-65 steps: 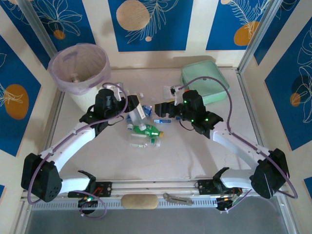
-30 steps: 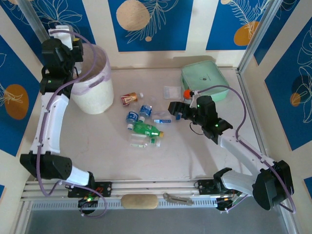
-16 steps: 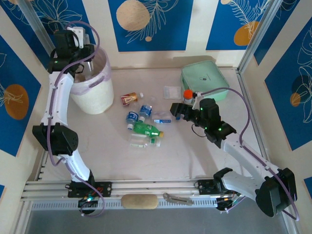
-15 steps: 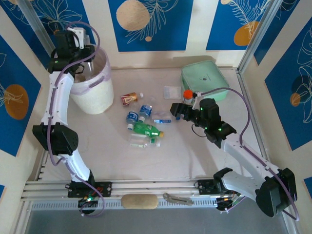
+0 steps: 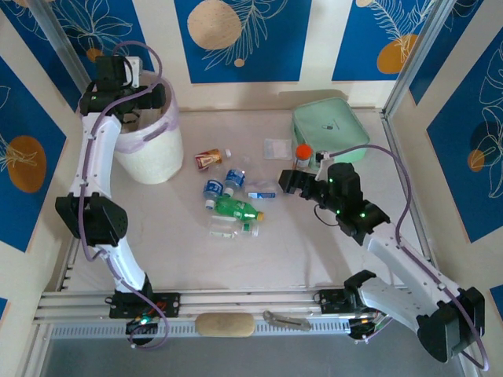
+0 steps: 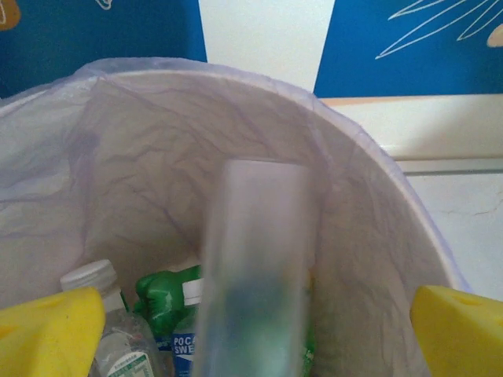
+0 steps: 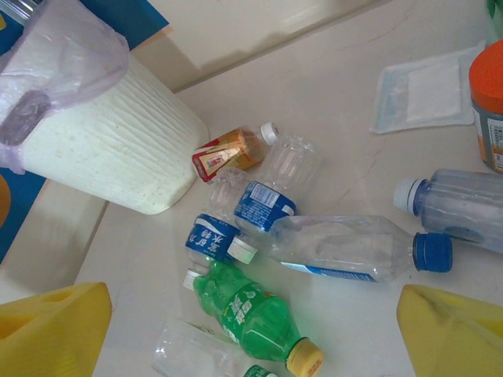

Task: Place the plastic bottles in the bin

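Release! The left gripper (image 6: pixel 251 334), pinched tight half a second ago, has sprung wide. Its yellow fingertips (image 6: pixel 47 330) sit out at either edge of its wrist view, and a clear bottle (image 6: pixel 255 259) shows as a smeared, motion-blurred column between them, touching neither, over the mouth of the bin (image 6: pixel 357 212) directly below. Deeper under that gripper, already inside, lie a dark green bottle (image 6: pixel 169 294), a white-capped clear bottle (image 6: pixel 98 283) and a blue-labelled bottle (image 6: pixel 185 349). The liner is thin, wrinkled, translucent lilac film folded over the round rim; the bucket wall outside is white and finely ribbed. Across the way, the right gripper (image 7: pixel 251 334) has slid a touch back toward its own base, jaws spread as before and gripping nothing, hanging over the pale, smooth, faintly veined surface (image 7: pixel 369 157). The heap under it has not budged. A yellow-capped green bottle (image 7: pixel 251 310) lies right beneath, with a flattened clear bottle (image 7: pixel 189 353) toward the left finger. Just ahead are a crumpled blue-banded bottle (image 7: pixel 263 206) and a white-capped blue-wrapped bottle (image 7: pixel 208 236), with a long blue-capped clear bottle (image 7: pixel 346 247) ahead to the right. A red-brown labelled bottle (image 7: pixel 228 153) lies farther ahead, nearest the bin. Off to this gripper's right stands an orange-capped jar (image 7: pixel 491 102), with a flat, soft pouch (image 7: pixel 428 90) beyond.
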